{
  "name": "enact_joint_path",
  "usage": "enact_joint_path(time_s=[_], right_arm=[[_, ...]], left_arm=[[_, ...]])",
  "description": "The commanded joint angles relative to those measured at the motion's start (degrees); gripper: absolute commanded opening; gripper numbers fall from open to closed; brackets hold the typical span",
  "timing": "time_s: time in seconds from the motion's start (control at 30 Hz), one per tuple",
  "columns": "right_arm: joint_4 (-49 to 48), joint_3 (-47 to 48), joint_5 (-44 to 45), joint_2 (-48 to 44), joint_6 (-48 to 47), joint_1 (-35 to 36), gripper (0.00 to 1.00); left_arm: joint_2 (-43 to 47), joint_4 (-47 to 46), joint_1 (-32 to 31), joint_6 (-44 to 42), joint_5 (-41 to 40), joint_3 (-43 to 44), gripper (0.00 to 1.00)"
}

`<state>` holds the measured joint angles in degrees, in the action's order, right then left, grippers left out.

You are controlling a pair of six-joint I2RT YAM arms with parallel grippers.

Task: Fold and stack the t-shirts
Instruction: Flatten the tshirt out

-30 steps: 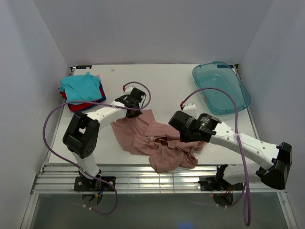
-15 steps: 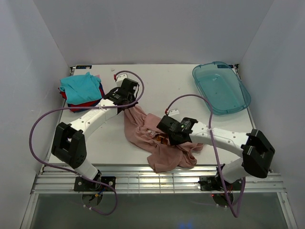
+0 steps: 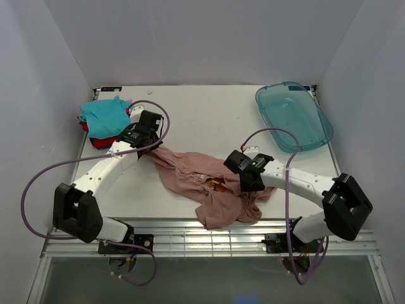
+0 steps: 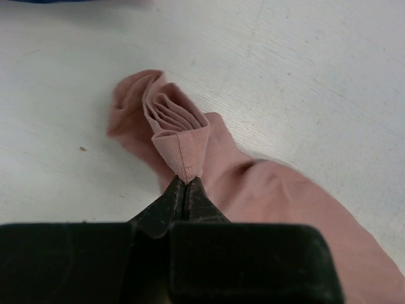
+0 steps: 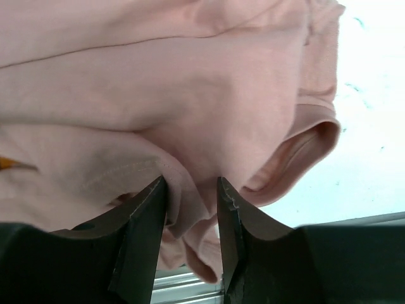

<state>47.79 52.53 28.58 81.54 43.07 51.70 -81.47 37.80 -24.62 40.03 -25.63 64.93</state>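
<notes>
White surface (image 3: pixel 209 114) is strewn with the crumpled dusty-pink t-shirt (image 3: pixel 190 168), right of the folded stack (image 3: pixel 107 120); its hem is pinched by the closed left fingers (image 4: pixel 166 206); the right fingers (image 5: pixel 142 221) are held apart astride a fold; spreading seems underway; flattening is called for next.

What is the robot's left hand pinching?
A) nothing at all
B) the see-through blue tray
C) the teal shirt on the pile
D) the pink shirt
D: in the left wrist view the left gripper is shut on a bunched-up edge of the pink shirt, which trails off across the table.
</notes>
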Motion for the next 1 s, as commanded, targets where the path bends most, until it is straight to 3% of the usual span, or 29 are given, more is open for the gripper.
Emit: enact_joint_path(time_s=[0.0,0.3,0.33,0.43,0.5,0.6,0.9,0.97], right_arm=[[-1.3,-1.7,0.6,-2.2,-1.1,-2.7,0.43],[-5.7,-3.2,-3.6,2.0,-3.0,-4.1,0.42],[-6.3,-3.6,-4.6,2.4,-3.2,-4.2,0.39],[-6.1,-3.9,-5.3,0.9,-3.2,-4.2,0.08],[-4.7,-2.4,-4.9,-0.5,-3.7,-4.2,0.08],[0.9,7.1,-1.3,-1.5,-7.1,-5.3,0.08],[16.5,61.8,5.4,12.3,-18.9,-15.7,0.08],[17.7,69.7,6.1,16.4,-22.1,-17.5,0.08]], left_arm=[[4.7,1.4,2.0,1.5,-1.7,-2.0,0.04],[5.7,1.7,3.4,2.2,0.7,-3.5,0.04],[5.9,1.7,3.4,2.0,0.6,-3.5,0.04],[6.7,2.1,3.6,1.4,0.1,-3.1,0.04],[7.2,2.3,3.9,0.8,0.0,-1.9,0.04],[6.1,2.7,4.5,-1.3,0.9,3.0,0.05],[-0.4,7.8,5.9,-3.0,1.5,28.7,0.05],[-0.4,7.2,5.9,-3.2,1.4,33.1,0.05]])
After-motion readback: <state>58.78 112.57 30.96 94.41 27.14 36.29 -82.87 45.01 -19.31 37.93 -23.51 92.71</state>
